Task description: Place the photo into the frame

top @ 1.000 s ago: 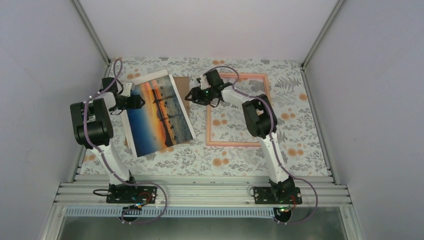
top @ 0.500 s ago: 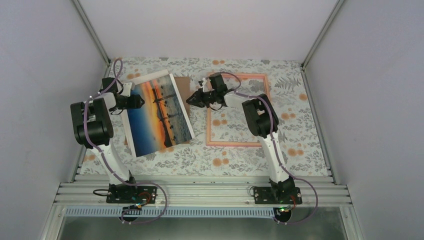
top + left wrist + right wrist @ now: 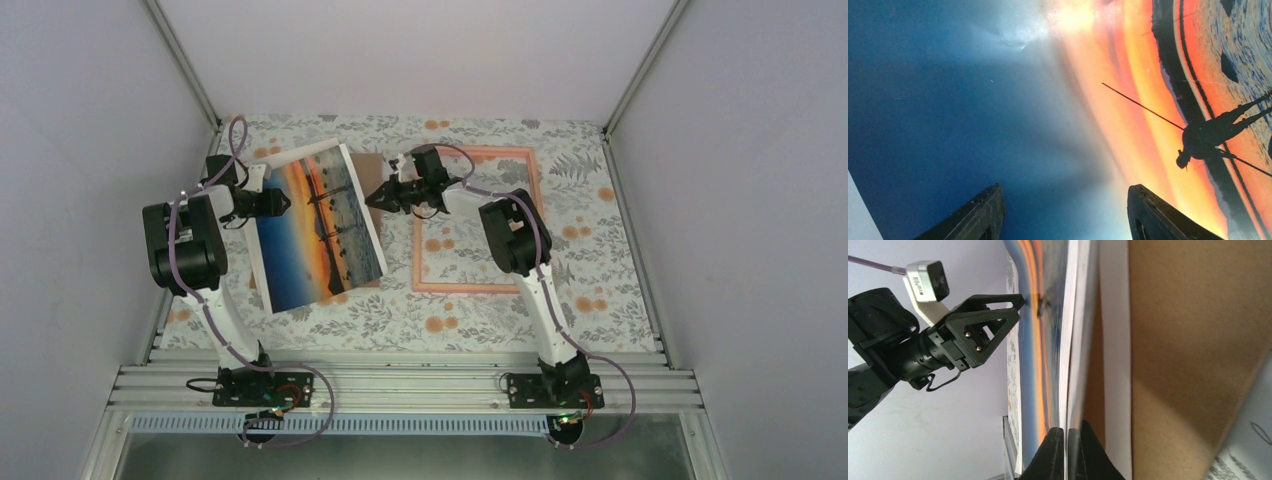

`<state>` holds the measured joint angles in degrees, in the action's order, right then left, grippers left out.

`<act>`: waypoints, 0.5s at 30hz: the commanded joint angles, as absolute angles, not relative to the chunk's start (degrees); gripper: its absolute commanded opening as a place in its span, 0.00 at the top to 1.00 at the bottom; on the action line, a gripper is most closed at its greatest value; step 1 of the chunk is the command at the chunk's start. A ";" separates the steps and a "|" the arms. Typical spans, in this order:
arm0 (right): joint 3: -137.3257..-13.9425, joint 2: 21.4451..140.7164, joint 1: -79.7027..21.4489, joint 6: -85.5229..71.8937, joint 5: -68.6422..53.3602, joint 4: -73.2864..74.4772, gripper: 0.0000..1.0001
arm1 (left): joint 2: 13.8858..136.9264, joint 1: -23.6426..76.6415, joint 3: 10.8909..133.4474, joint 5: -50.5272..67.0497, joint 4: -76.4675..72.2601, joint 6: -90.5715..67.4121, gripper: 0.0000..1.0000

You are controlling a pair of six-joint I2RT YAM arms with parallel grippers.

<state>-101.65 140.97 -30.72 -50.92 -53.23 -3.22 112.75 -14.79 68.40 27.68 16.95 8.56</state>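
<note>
Right gripper (image 3: 1068, 435): closed on the photo (image 3: 318, 225), the white border nipped between its two dark fingertips; grip point at 2 o'clock on the print in the top view.
Left gripper (image 3: 1064, 187): fingers spread wide over the printed face, at 10 o'clock on the print; in the right wrist view one fingertip appeared to meet the face.
Photo: picture side up, orange sunset over blue water with dark silhouettes, white border; skewed to the table edges; right-hand edge raised above the cardboard board (image 3: 1188, 340), sheet slightly bowed.
Photo, position: at 9 o'clock from the frame (image 3: 470, 287), just beside it, not overlapping it.
Frame: thin, pink, rectangular; lay flat on the table (image 3: 600, 250), floral cloth showing through its opening; right arm crossed above its 11 o'clock corner.
Cardboard board: plain brown, beneath the photo, exposed at the print's 1 o'clock corner, between print and frame.
Table: covered with a floral cloth, grey leaves and orange blooms.
</note>
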 commanded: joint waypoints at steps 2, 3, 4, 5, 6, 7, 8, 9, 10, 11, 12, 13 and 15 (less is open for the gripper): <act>-100.65 139.76 -30.02 -51.84 -55.25 -3.99 0.96 | 115.93 -14.10 66.29 26.60 22.38 8.36 0.37; -100.10 138.56 -29.64 -51.13 -54.84 -3.57 0.96 | 115.79 -14.21 66.27 26.10 22.30 8.42 0.37; -99.62 137.16 -29.20 -50.30 -54.48 -3.00 0.96 | 115.62 -14.36 66.27 25.61 22.20 8.36 0.36; -99.16 135.93 -28.91 -49.41 -54.18 -2.60 0.96 | 115.60 -14.51 66.24 25.01 22.17 8.31 0.35; -98.62 134.43 -28.45 -48.67 -54.00 -2.26 0.96 | 115.58 -14.65 66.31 24.59 22.19 8.33 0.35; -97.71 133.23 -28.21 -48.01 -53.94 -2.13 0.96 | 115.64 -14.75 66.36 24.20 22.32 8.35 0.35; -97.13 131.88 -27.95 -47.28 -53.91 -2.02 0.96 | 115.76 -14.84 66.40 23.91 22.39 8.42 0.35; -96.64 130.83 -27.62 -46.64 -53.61 -1.49 0.96 | 115.82 -14.90 66.47 23.51 22.34 8.47 0.35; -95.99 129.68 -27.23 -46.00 -53.40 -0.96 0.96 | 115.88 -14.94 66.55 23.11 22.37 8.51 0.34; -95.33 128.61 -26.95 -45.47 -53.21 -0.69 0.96 | 115.88 -14.94 66.56 22.81 22.28 8.63 0.34; -94.74 127.72 -26.67 -44.87 -53.17 -0.44 0.96 | 115.97 -14.94 66.61 22.65 22.25 8.70 0.34; -94.12 126.89 -26.31 -44.19 -53.13 -0.22 0.96 | 115.99 -14.94 66.70 22.53 22.16 8.70 0.34; -93.35 125.78 -25.67 -43.20 -52.49 0.32 0.96 | 116.01 -14.90 66.55 22.61 22.11 8.76 0.33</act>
<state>-94.78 130.39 -27.03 -47.07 -52.97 0.01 112.75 -14.79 68.45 26.94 16.91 8.56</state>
